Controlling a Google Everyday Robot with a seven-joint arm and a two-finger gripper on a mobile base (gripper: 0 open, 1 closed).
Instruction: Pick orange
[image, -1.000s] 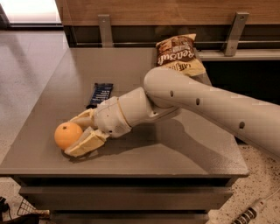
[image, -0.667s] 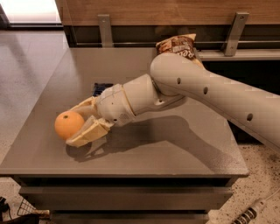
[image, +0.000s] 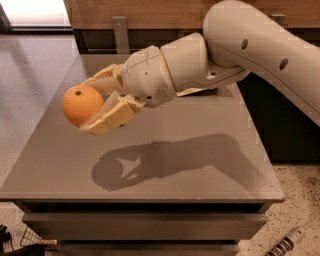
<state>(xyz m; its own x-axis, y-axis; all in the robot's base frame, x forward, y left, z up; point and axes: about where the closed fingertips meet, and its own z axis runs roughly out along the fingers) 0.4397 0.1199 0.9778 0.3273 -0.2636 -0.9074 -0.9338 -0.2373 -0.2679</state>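
The orange (image: 81, 103) is round, matte, with a small dark stem dot on top. It sits between the cream fingers (image: 109, 117) of my gripper (image: 92, 102), held well above the grey table (image: 210, 150). The gripper is shut on the orange, one finger above and behind it, one below and in front. My white arm (image: 240, 45) reaches in from the upper right. The shadow of the arm and the orange lies on the tabletop below.
The grey table has a front edge (image: 140, 197) with a drawer front under it. A wooden wall panel with a metal bracket (image: 120, 32) stands behind the table. A speckled floor lies left and right.
My gripper has lifted the orange off the tabletop and carried it up, and it now fills more of the view. The chip bag and dark packet are hidden or out of view.
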